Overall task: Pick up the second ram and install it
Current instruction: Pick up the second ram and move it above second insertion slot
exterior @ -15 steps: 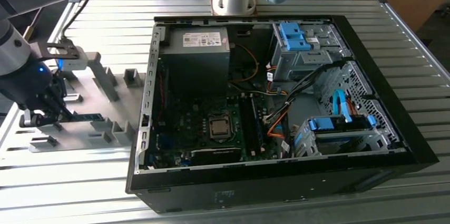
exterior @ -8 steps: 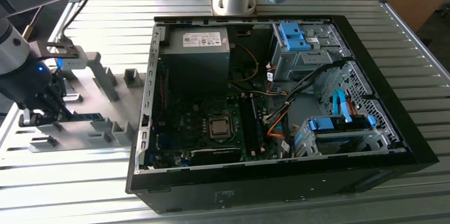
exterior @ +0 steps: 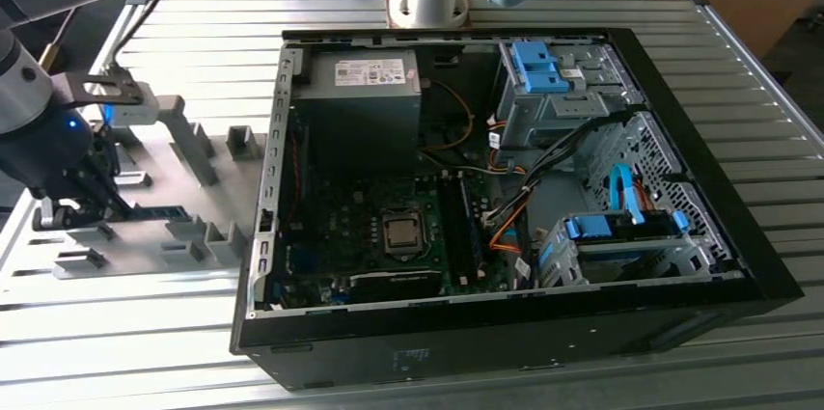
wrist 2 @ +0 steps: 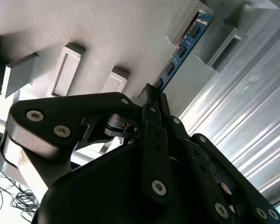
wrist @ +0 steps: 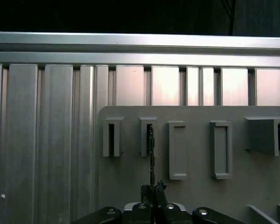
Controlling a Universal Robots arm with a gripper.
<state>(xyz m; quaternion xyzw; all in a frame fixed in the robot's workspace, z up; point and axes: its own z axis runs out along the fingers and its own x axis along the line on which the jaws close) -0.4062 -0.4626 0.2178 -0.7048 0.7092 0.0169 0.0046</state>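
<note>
Plainly, the pick-up step was in hand. In the second wrist view the gripper had its jaws drawn narrow about the near end of the second ram, and they appeared to pinch it. The blue stick ran away from the fingertips across the grey holder plate, with its far end held above a slotted block. It looked already lifted. By judgement, the lift called for a straight pull along the slot, since so thin a board could bind or flex if tilted.

In the first wrist view the stick showed edge-on, running from the gripper over 1 slotted block. The neighbouring blocks on the same plate showed hollow slots with nothing seen in them.

In the exterior view the gripper hung low over the holder plate. The plate lay on the worktop just beside the computer case, on the exterior view's left. The case lay open. Inside were the motherboard, a power supply toward the far wall, and 2 drive cages with blue carriers along the wall on the exterior view's right. The memory slots sat mid-board, well apart from the gripper, so installation looked wholly undone.
</note>
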